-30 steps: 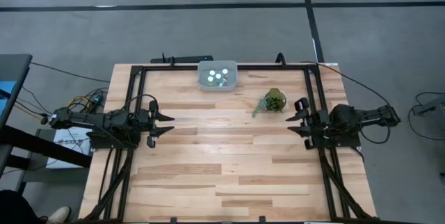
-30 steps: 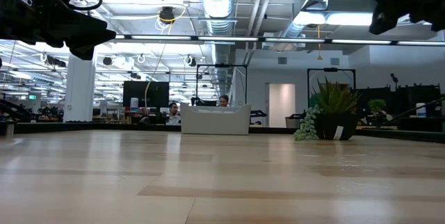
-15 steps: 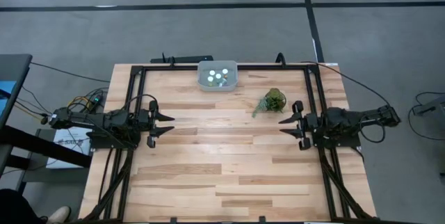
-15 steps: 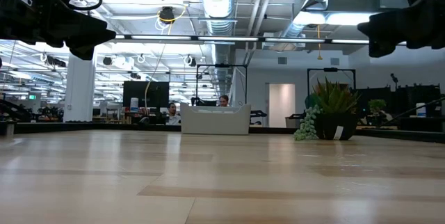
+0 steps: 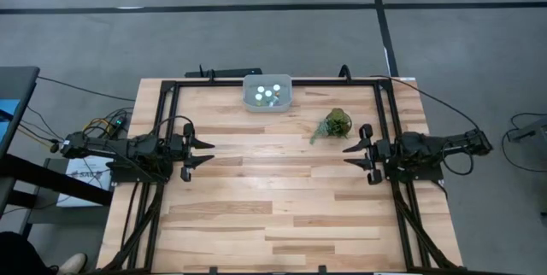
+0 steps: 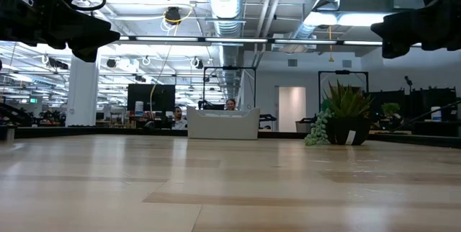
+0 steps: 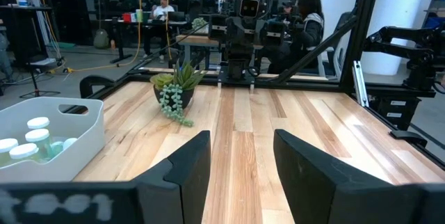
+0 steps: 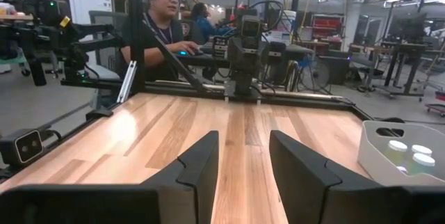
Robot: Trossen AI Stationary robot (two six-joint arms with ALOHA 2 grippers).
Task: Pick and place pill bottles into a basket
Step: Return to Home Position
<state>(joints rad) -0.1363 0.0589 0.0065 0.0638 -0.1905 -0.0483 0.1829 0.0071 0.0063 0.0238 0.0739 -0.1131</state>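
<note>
The pale blue-grey basket stands at the table's far edge, with several white-capped pill bottles standing inside it; they also show in the left wrist view and the right wrist view. My left gripper is open and empty above the table's left side. My right gripper is open and empty above the table's right side. Both are well short of the basket.
A small green potted plant stands on the table right of the basket, just beyond my right gripper. A black metal frame runs around the table. People sit at desks beyond the table. Bare wood lies between the arms.
My right gripper has moved a little toward the table's left edge, out over the table, and then held still. My left arm has kept still.
</note>
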